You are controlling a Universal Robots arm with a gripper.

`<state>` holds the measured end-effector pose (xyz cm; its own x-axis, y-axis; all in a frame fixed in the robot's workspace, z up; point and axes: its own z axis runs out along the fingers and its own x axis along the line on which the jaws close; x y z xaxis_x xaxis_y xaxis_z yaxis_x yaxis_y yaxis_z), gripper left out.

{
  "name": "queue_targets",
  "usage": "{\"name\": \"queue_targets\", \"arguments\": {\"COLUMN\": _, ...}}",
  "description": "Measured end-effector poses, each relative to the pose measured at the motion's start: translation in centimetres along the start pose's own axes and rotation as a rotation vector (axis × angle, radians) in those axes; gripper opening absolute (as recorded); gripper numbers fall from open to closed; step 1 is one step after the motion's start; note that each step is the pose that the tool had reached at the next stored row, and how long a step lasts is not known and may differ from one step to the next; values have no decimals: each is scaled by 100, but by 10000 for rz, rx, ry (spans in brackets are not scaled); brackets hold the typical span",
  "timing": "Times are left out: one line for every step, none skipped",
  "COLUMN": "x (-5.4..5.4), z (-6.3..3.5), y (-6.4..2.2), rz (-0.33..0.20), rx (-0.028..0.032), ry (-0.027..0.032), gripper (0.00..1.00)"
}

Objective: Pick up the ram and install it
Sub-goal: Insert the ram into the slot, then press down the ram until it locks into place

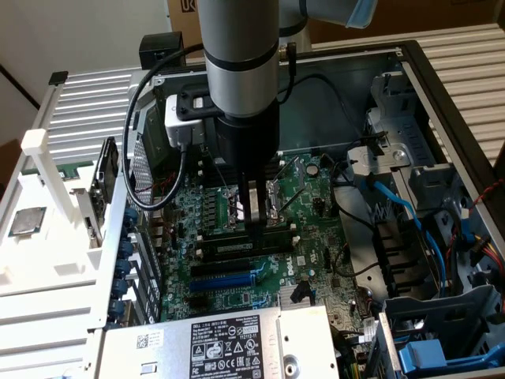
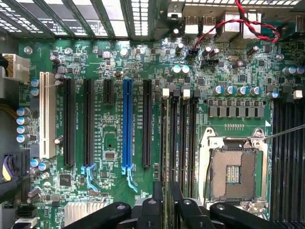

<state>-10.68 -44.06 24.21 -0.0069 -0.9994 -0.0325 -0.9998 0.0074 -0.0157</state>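
One ram [image 2: 165, 143] edge-up in end slot [image 2: 166, 91]; gripper [image 2: 167, 193] spread just above.

In the exterior view a green motherboard [image 1: 312, 229] lies in the open case, its blue slot [image 1: 225, 279] toward six o'clock. Further at six sits a labelled power supply [image 1: 229, 343]. Blue cables [image 1: 394, 204] run at three o'clock, and a white rack [image 1: 47, 170] stands at nine.

The motherboard [image 1: 316, 237] is open from above; the memory slots [image 2: 183, 138] and CPU socket [image 2: 233, 167] sit low. A black cable loop [image 1: 129, 146] hangs beside the gripper [image 1: 254, 225] at the exterior view's left; a drive cage [image 1: 450, 316] and blue cables [image 1: 398, 209] crowd the exterior view's right.
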Motion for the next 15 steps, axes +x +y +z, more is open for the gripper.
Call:
{"name": "queue_targets", "arguments": {"x": 0, "z": -1, "y": 0, "rz": 0, "rx": 0, "ry": 2, "gripper": 20}}
{"name": "queue_targets", "arguments": {"x": 0, "z": -1, "y": 0, "rz": 0, "rx": -1, "ry": 1, "gripper": 20}}
{"name": "queue_targets", "arguments": {"x": 0, "z": -1, "y": 0, "rz": 0, "rx": -1, "ry": 1, "gripper": 20}}
{"name": "queue_targets", "arguments": {"x": 0, "z": -1, "y": 0, "rz": 0, "rx": -1, "ry": 1, "gripper": 20}}
{"name": "queue_targets", "arguments": {"x": 0, "z": -1, "y": 0, "rz": 0, "rx": -1, "ry": 1, "gripper": 20}}
{"name": "queue_targets", "arguments": {"x": 0, "z": -1, "y": 0, "rz": 0, "rx": -1, "ry": 2, "gripper": 20}}
{"name": "queue_targets", "arguments": {"x": 0, "z": -1, "y": 0, "rz": 0, "rx": -1, "ry": 1, "gripper": 20}}
{"name": "queue_targets", "arguments": {"x": 0, "z": -1, "y": 0, "rz": 0, "rx": -1, "ry": 2, "gripper": 20}}
{"name": "queue_targets", "arguments": {"x": 0, "z": -1, "y": 0, "rz": 0, "rx": -1, "ry": 2, "gripper": 20}}
{"name": "queue_targets", "arguments": {"x": 0, "z": -1, "y": 0, "rz": 0, "rx": 0, "ry": 1, "gripper": 20}}
{"name": "queue_targets", "arguments": {"x": 3, "z": -2, "y": 1, "rz": 0, "rx": -2, "ry": -2, "gripper": 20}}
{"name": "queue_targets", "arguments": {"x": 3, "z": -2, "y": 0, "rz": 0, "rx": -2, "ry": -3, "gripper": 20}}
{"name": "queue_targets", "arguments": {"x": 3, "z": -2, "y": 0, "rz": 1, "rx": -2, "ry": -3, "gripper": 18}}
{"name": "queue_targets", "arguments": {"x": 3, "z": -1, "y": 0, "rz": 1, "rx": -1, "ry": -4, "gripper": 11}}
{"name": "queue_targets", "arguments": {"x": 2, "z": -1, "y": 0, "rz": 0, "rx": -1, "ry": -4, "gripper": 11}}
